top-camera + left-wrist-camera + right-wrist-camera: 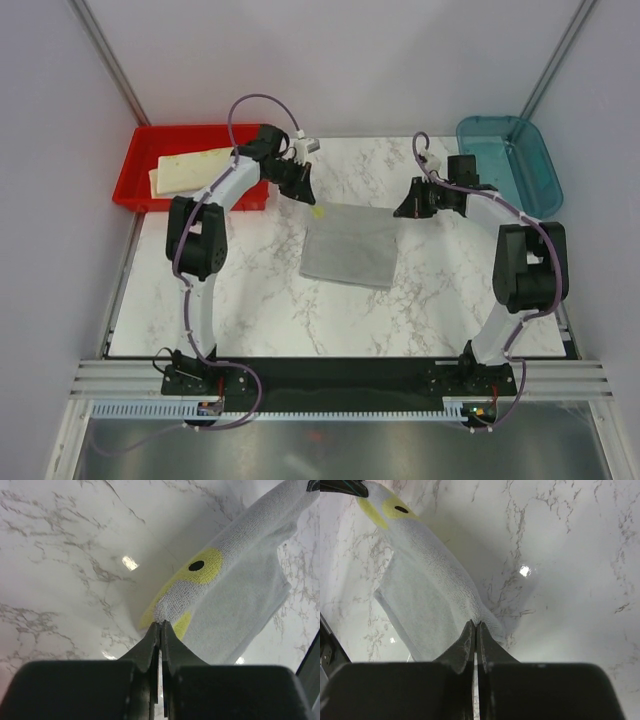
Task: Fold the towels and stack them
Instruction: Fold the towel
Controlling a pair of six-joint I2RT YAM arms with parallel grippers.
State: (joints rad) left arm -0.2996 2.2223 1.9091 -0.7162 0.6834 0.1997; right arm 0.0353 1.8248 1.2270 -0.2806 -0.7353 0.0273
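My left gripper point(160, 626) and right gripper point(475, 626) each pinch shut a far corner of the grey terry towel with its yellow patch point(350, 252). Its edge spans between them, the rest lying nearward of both.

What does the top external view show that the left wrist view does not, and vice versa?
Only the top view: the red bin holding a cream towel, and the teal bin. Only the left wrist view: the left fingers shut on a yellow corner of the grey towel, and a black dot there. Both: the grey towel and the marble table.
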